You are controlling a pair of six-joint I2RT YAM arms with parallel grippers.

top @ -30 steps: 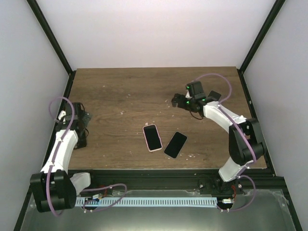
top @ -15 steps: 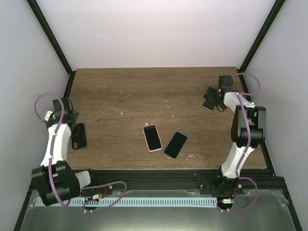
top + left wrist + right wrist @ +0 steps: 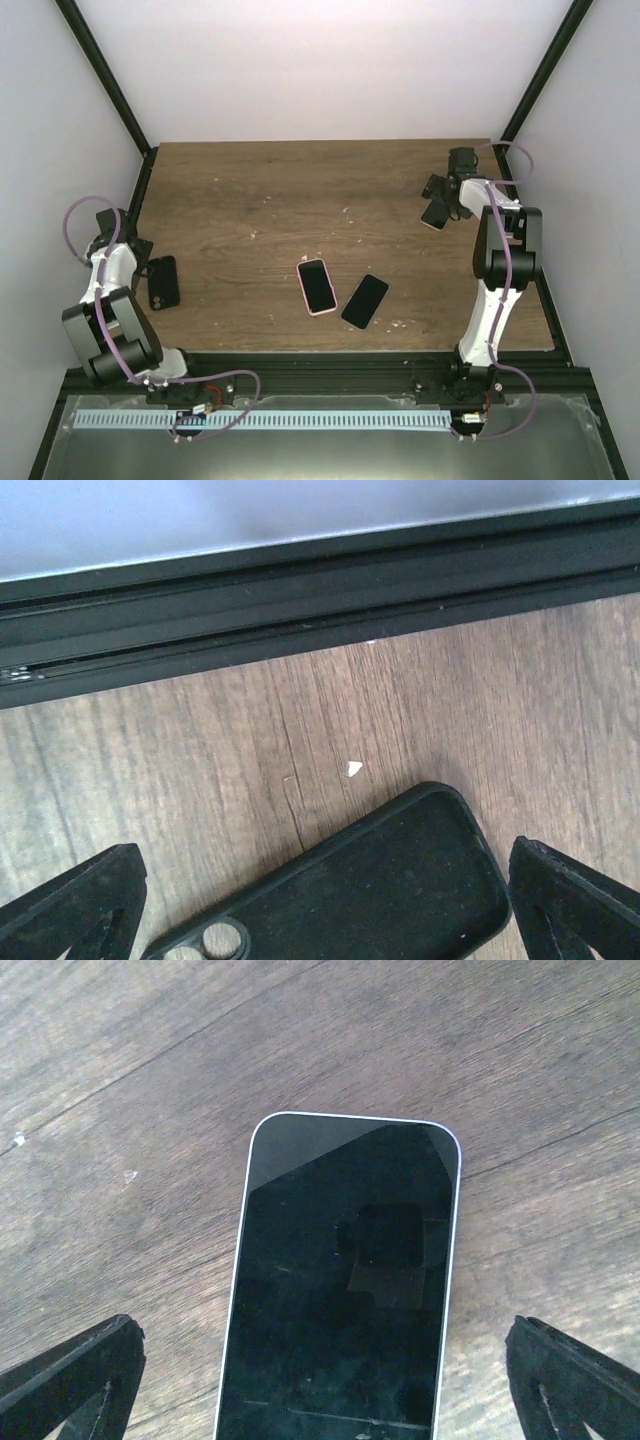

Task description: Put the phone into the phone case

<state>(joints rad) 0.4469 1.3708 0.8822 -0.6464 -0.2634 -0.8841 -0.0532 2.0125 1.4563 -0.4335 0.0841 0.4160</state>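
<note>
Case (image 3: 163, 282) is lying flat by the desk's (image 3: 250, 190) left edge | left fingers (image 3: 80, 900) are hanging spread wide over it, gripping nothing | pink-rimmed phone (image 3: 316, 286) and dark phone (image 3: 365, 300) are lying side by side mid-desk | pale-rimmed phone (image 3: 345, 1290) is lying face up far right | right fingers (image 3: 70, 1375) are hanging spread over it, gripping nothing

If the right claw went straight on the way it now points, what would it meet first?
Most likely the phone, lying screen-up on the wooden table, framed by the open right claw; the gap to it is unclear.
</note>
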